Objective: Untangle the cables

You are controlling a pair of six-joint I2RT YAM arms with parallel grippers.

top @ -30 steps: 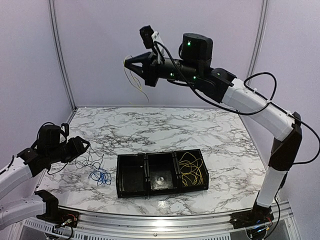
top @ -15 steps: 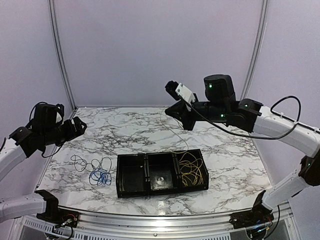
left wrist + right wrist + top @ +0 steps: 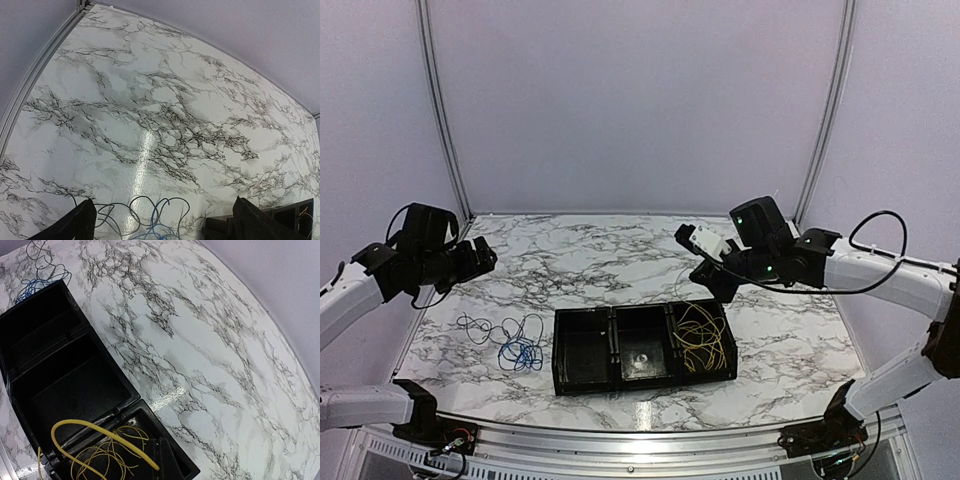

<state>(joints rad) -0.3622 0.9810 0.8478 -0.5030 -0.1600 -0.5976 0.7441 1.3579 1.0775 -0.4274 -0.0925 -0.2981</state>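
Marble table [image 3: 620,260] — right gripper [image 3: 161,460] pinching the yellow cable [image 3: 100,427] over the tray [image 3: 620,385], best lowered right in before letting go — left gripper [image 3: 162,222] spread wide, empty

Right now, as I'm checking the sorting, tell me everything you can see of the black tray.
The black tray is a rectangular bin, matte plastic by its look, split by two walls into three compartments side by side. It lies flat on the marble table, near the front edge. Its right compartment holds loose yellow cables; the other two hold no cables.
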